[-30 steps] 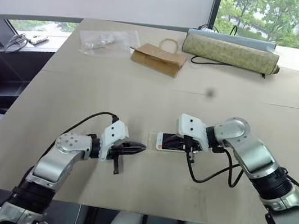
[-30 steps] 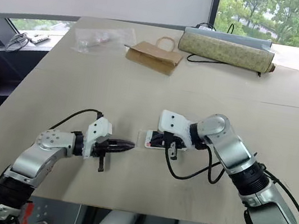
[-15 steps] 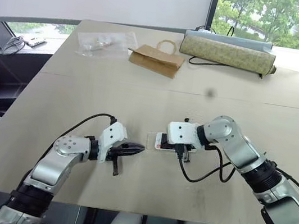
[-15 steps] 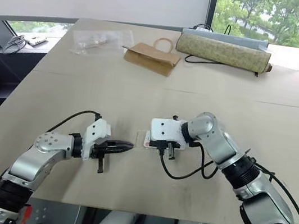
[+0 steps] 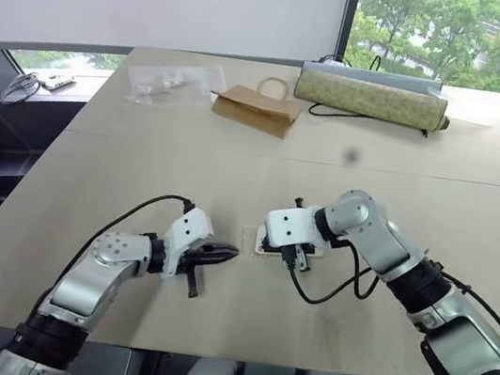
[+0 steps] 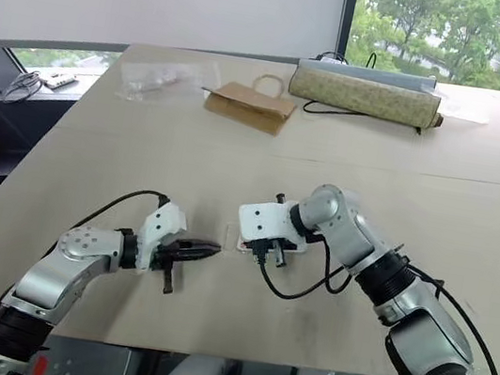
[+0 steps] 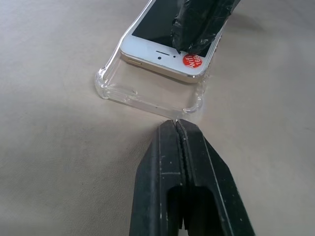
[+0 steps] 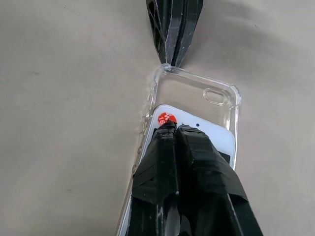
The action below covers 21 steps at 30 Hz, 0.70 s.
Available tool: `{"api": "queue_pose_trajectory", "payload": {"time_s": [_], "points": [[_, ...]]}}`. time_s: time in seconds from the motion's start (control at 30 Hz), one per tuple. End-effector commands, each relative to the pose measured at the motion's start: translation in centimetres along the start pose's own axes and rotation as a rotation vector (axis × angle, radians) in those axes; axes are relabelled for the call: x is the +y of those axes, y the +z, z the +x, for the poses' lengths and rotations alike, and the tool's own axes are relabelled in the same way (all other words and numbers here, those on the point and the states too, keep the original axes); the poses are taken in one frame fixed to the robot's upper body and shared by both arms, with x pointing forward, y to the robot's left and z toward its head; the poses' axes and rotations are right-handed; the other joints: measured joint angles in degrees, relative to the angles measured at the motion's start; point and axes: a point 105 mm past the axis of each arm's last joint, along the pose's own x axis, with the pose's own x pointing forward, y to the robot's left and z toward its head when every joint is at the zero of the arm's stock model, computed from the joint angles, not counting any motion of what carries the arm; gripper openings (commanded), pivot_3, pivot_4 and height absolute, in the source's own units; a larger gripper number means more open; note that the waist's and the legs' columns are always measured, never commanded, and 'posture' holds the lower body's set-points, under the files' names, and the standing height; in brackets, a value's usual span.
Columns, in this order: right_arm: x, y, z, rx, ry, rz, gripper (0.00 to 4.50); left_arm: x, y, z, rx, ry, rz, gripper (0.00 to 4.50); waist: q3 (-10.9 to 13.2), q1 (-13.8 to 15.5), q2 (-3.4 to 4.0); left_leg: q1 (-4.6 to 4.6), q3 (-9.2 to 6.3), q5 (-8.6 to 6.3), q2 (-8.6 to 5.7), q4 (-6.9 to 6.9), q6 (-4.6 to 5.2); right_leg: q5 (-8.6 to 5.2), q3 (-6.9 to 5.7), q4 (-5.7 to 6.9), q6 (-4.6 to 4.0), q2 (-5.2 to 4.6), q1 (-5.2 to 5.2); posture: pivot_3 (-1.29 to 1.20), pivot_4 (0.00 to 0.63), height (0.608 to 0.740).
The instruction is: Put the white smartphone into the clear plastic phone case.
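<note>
While the phone [image 7: 165,37] lies flat, partly inside the case [image 7: 147,93] at mid-counter [image 5: 141,151], its long axis runs from my right gripper [image 8: 170,129] toward my left gripper [image 7: 176,127]. My right jaws are shut, tips pressing its sticker end. My left jaws, shut and empty, touch the case's empty end. Bare counter surrounds both.

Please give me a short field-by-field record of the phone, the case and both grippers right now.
phone: white smartphone lies partly in the clear plastic phone case, the case's end toward the left gripper not yet filled
left gripper: shut, tip at a case corner
right gripper: shut, tips on the phone's screen by a red sticker
surface: table
</note>
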Motion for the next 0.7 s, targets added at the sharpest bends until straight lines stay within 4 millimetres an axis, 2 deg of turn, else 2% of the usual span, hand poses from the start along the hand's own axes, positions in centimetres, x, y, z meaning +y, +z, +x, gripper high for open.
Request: {"api": "queue_pose_trajectory", "payload": {"time_s": [0.03,0.17,0.2,0.33,0.43,0.57,0.7], "points": [[6.3,-5.8,3.7,0.172,0.269,0.164,0.06,-0.7,0.4,0.3,-0.006,-0.023,0.015,0.0,-0.2,0.0,0.03,0.02,0.01,0.0,0.01,-0.03,0.0,0.0,0.01,0.0,0.0,0.0,0.0,0.0,0.15,0.74],[6.4,-6.0,4.1,0.142,0.256,0.222,0.06,-0.8,0.4,0.3,-0.005,-0.019,0.011,0.0,-0.5,-0.1,0.05,0.46,0.12,0.0,0.02,-0.28,0.0,-0.04,0.15,-0.02,-0.04,0.01,0.28,0.0,0.15,0.74],[5.8,-5.7,4.0,0.115,0.22,0.229,0.06,-0.8,0.3,0.3,-0.004,-0.017,0.011,0.0,-0.6,-0.1,0.03,0.73,0.13,-0.01,0.03,-0.41,0.01,-0.12,0.16,-0.05,-0.07,0.0,0.47,0.0,0.15,0.74],[2.5,-2.9,2.5,-0.049,0.054,0.277,0.06,-0.6,0.1,0.1,0.001,-0.01,0.007,0.0,-0.4,-0.3,-0.15,0.78,0.07,-0.01,0.15,-0.44,0.0,-0.17,0.11,-0.04,-0.15,0.05,0.51,0.0,0.15,0.74],[0.6,-0.8,0.1,-0.149,-0.053,0.28,0.06,-0.6,0.0,0.0,0.004,-0.009,0.005,0.0,0.1,-0.2,0.13,0.72,0.08,-0.01,0.14,-0.44,-0.01,-0.17,0.13,-0.04,-0.15,0.02,0.46,0.0,0.15,0.74],[-0.6,2.1,-3.4,-0.241,-0.15,0.26,0.06,-0.5,-0.1,0.1,0.002,-0.011,0.005,0.0,0.4,0.4,0.18,-0.28,-0.07,0.1,0.14,-0.37,-0.18,-0.14,0.0,0.03,-0.18,-0.06,-0.46,0.0,0.15,0.74],[0.5,3.5,-5.7,-0.249,-0.155,0.248,0.06,-0.4,-0.2,0.2,-0.001,-0.013,0.008,0.0,0.5,0.7,0.1,-1.43,-0.13,0.25,0.07,0.01,-0.44,-0.11,-0.05,0.14,-0.18,-0.21,-1.39,0.0,0.15,0.74]]}}
